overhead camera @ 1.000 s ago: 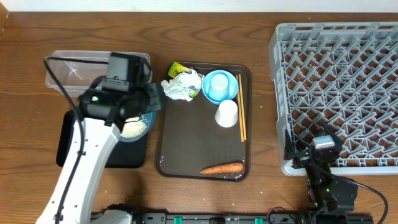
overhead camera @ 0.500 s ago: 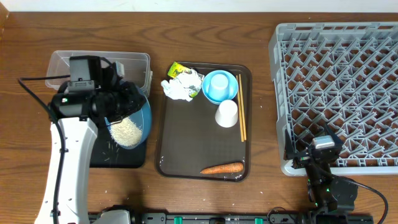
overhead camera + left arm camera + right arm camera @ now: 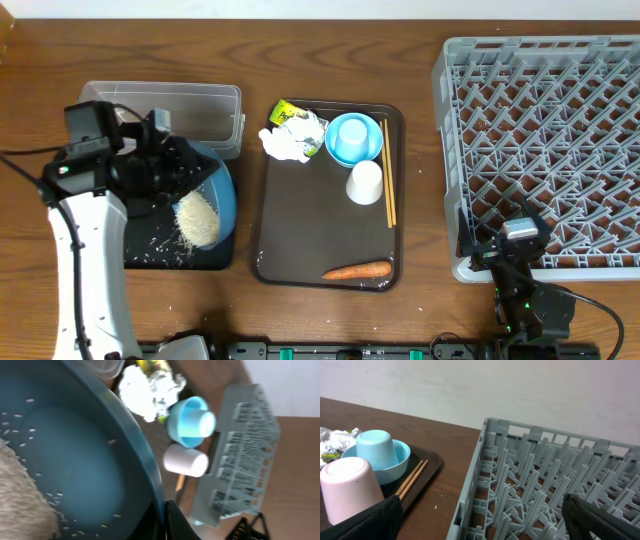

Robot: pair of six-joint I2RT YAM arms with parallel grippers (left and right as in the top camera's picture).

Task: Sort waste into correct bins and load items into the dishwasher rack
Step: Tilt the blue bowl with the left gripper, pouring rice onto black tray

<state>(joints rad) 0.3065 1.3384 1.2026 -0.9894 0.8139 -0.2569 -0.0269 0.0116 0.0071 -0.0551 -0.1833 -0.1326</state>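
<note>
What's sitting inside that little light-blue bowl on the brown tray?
A light-blue cup, standing upside down in the bowl. Whether anything lies beneath the cup cannot be seen: it covers the bowl's middle.

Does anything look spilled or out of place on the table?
Yes. Stray rice grains lie on the black tray, near the tilted dish.

Overhead, two close wrists; common rack [image 3: 540, 150]
</note>
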